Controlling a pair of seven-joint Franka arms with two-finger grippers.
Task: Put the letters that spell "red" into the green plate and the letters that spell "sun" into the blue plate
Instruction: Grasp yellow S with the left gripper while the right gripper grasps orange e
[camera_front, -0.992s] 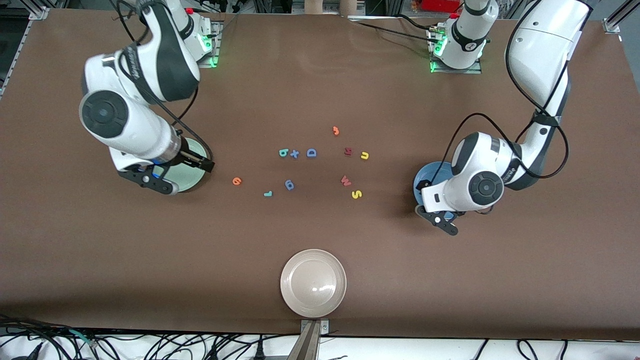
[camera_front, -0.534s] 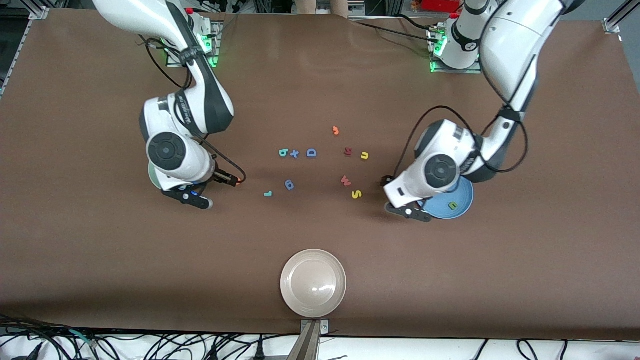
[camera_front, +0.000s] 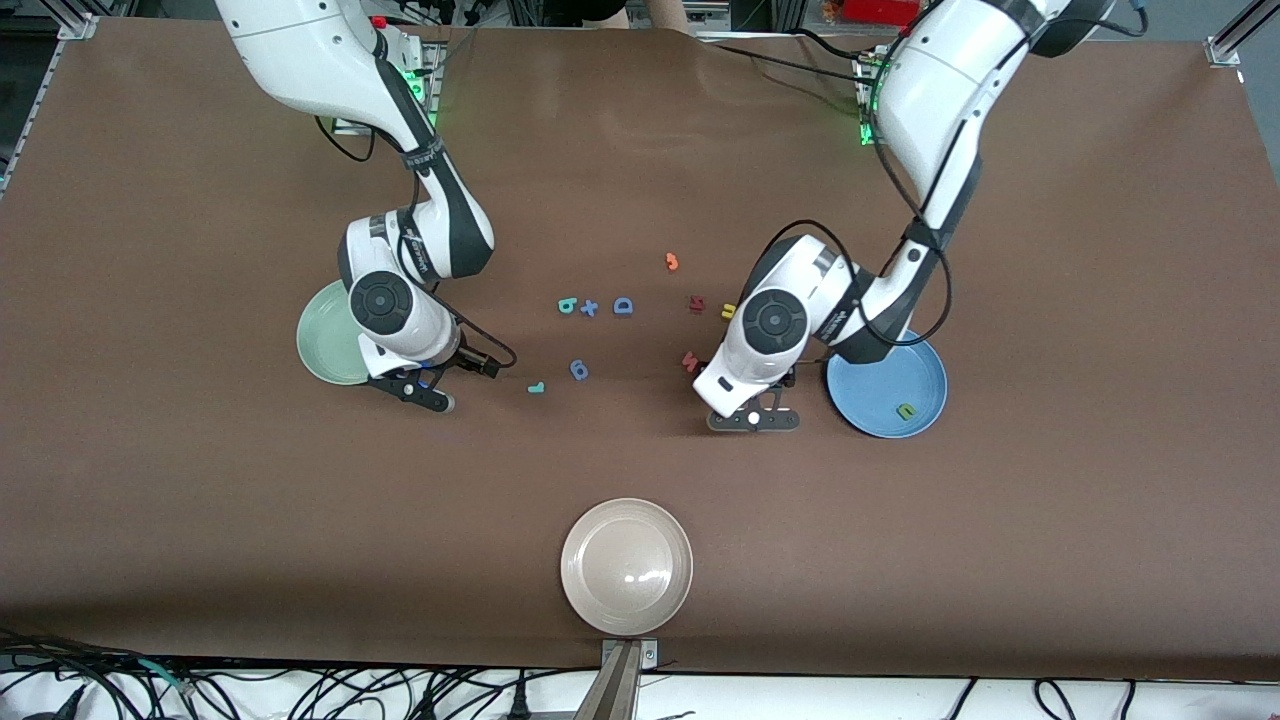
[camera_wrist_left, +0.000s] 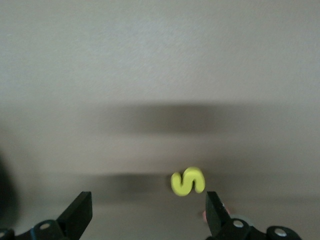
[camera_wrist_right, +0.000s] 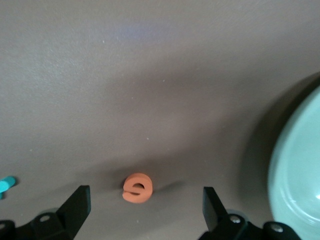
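Note:
My right gripper (camera_wrist_right: 145, 209) hangs open over the orange "e" (camera_wrist_right: 137, 187), which lies flat just ahead of its fingertips, beside the green plate (camera_front: 322, 350). The "e" is hidden under that hand in the front view. My left gripper (camera_wrist_left: 148, 212) is open over the yellow "s" (camera_wrist_left: 188, 181), which lies close to one fingertip (camera_wrist_left: 214, 205). The blue plate (camera_front: 880, 372) holds the olive "n" (camera_front: 906, 410). The teal "r" (camera_front: 536, 387), teal "d" (camera_front: 566, 305) and yellow "u" (camera_front: 729, 311) lie on the table.
Between the plates also lie a blue plus (camera_front: 589, 307), blue "D" (camera_front: 623, 306), blue "6" piece (camera_front: 579, 370), dark red "N" (camera_front: 696, 303), red "W" (camera_front: 689, 360) and an orange piece (camera_front: 672, 262). A beige plate (camera_front: 626, 567) sits near the front edge.
Both arms swung in from over their plates toward the middle. The right gripper now hangs over the "e", the left over the "s". Both plates are uncovered.

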